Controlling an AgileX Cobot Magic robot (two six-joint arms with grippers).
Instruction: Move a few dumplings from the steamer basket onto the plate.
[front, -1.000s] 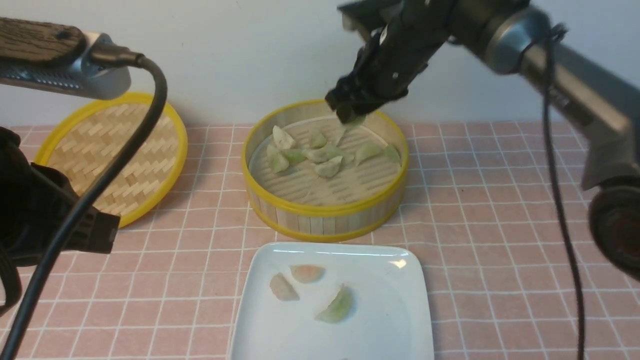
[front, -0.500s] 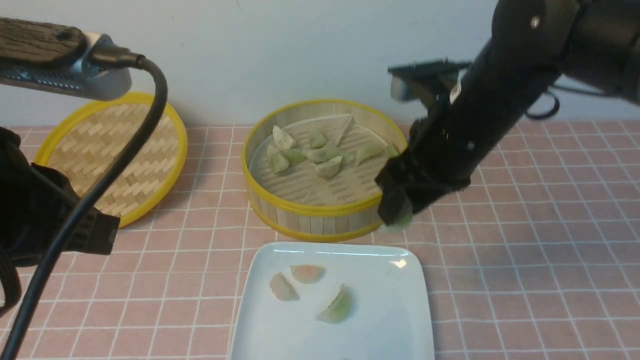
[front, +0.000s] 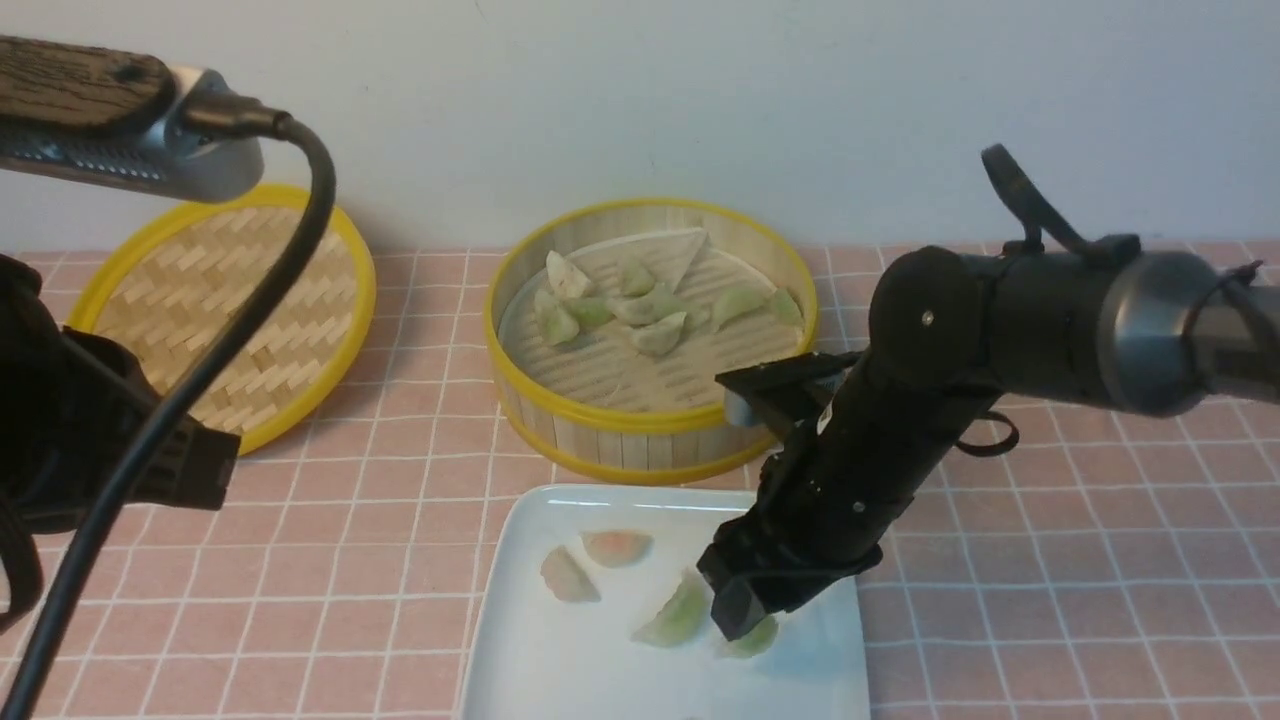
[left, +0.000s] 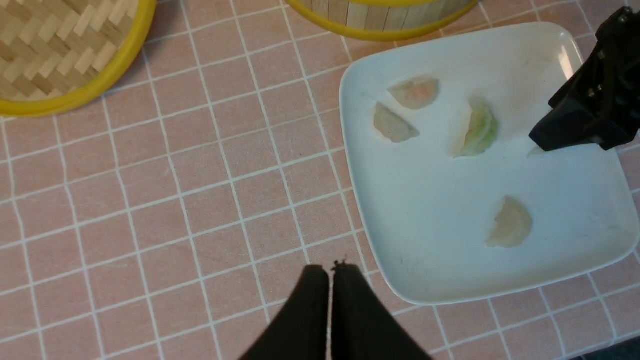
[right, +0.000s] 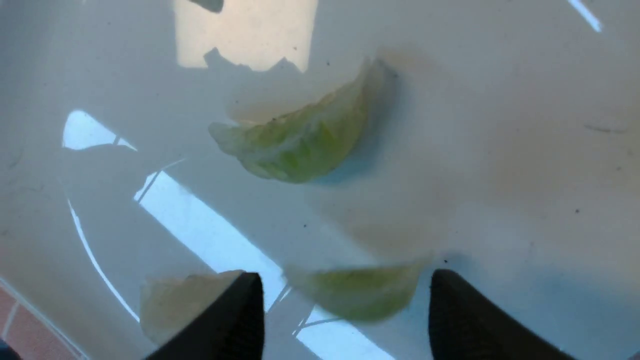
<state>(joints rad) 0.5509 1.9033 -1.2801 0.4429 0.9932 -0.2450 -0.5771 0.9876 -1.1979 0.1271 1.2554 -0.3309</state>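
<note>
The lid (front: 225, 310) leans against the wall at far left. The left end effector (left: 330, 272) is closed and empty, above the bench well left of the plate (front: 560, 680). The basket (front: 650, 435) stands behind the plate and holds a cluster of dumplings (front: 655, 332). Four more (left: 480, 127) rest on the plate. The right end effector (front: 742, 612) hangs low over the plate's right part, jaws apart. A blurred green dumpling (right: 357, 297) lies between its fingertips, apparently free of both.
</note>
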